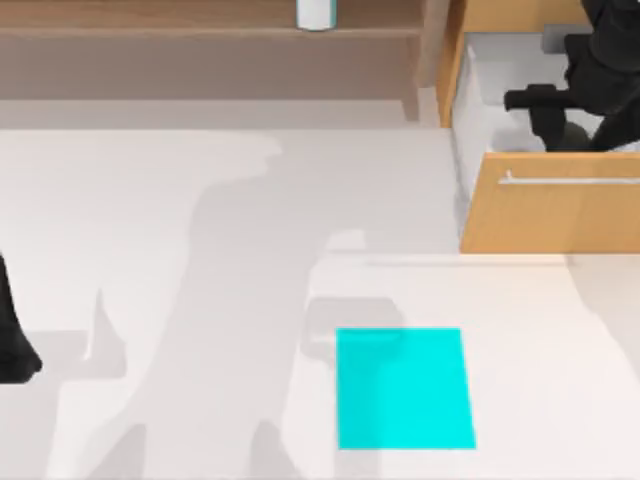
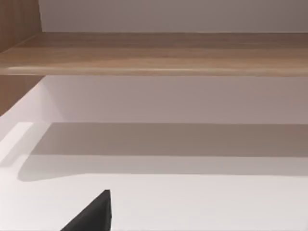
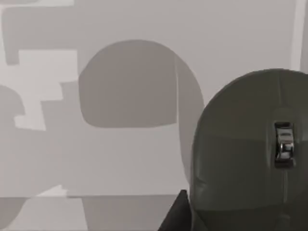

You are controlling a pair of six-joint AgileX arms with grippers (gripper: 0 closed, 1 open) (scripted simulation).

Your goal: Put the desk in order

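Over the open drawer, my right tool hangs above a grey mouse.
No readable writing; whether it's apart, I cannot tell. The white worktop lies alongside; left arm parked at its left edge.

A white surface fills most of the frame, crossed by soft grey shadows. A brown wooden shelf runs along the upper edge. At lower centre lies a flat cyan mat. Light is even.
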